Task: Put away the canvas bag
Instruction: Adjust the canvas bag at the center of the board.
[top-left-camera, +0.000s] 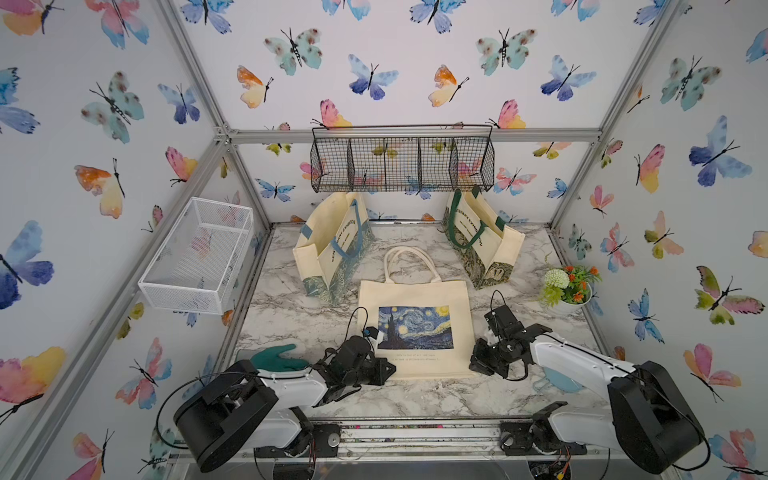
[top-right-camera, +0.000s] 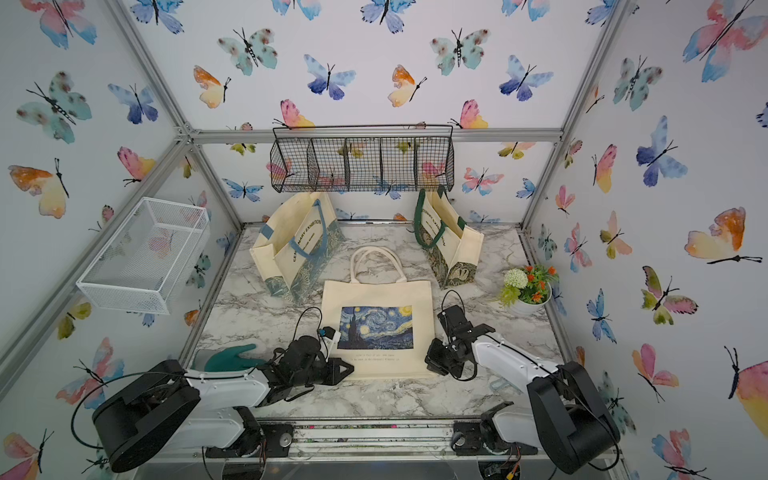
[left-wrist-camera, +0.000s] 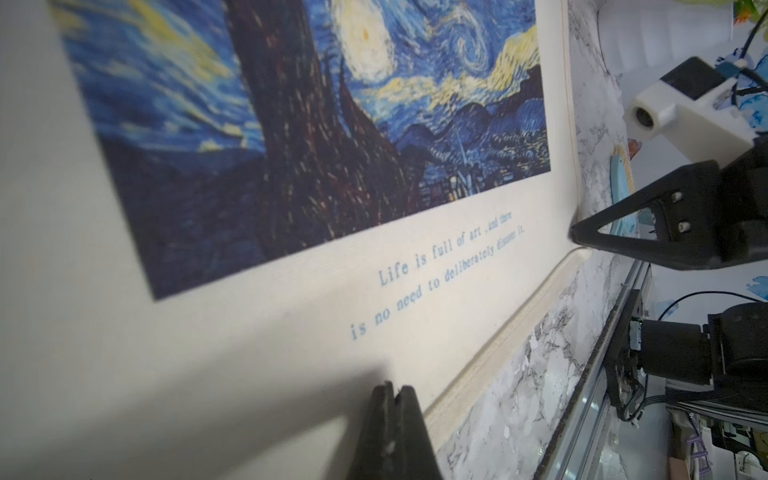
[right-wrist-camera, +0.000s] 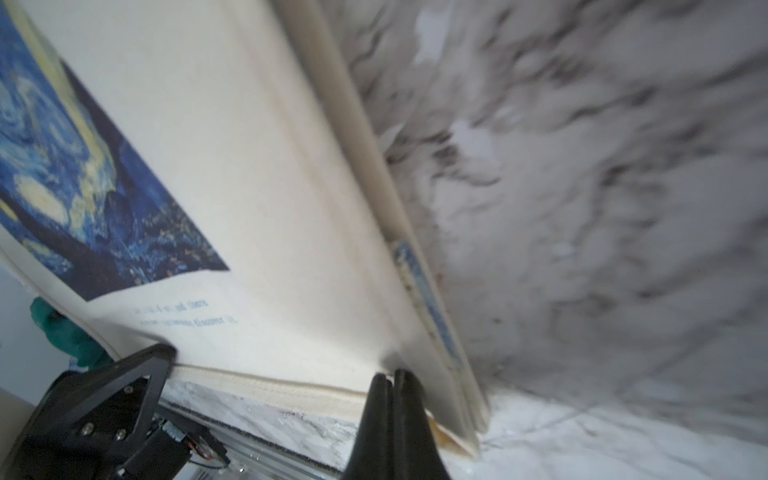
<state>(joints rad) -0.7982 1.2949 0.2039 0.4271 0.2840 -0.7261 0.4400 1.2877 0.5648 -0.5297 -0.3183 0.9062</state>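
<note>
Bag (top-left-camera: 415, 332) lay flat mid-frame on the tabletop (top-left-camera: 291, 316). Left gripper (top-left-camera: 390, 370) and right gripper (top-left-camera: 473, 362), both pressed together, sat at its lower corners, we judged for an even lift; fabric catch unclear.

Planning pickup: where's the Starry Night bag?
In both top views the canvas bag lies flat centrally on the table, between left pincer and right pincer.

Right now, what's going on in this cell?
Both arms are at the bag, which lies flat on the table, print up, with its handles toward the back wall. The left pincer and right pincer are shut, with their tips at the bag's near edge, one by each corner. I can't tell whether either pinches cloth. The bag isn't lifted or folded yet.
</note>
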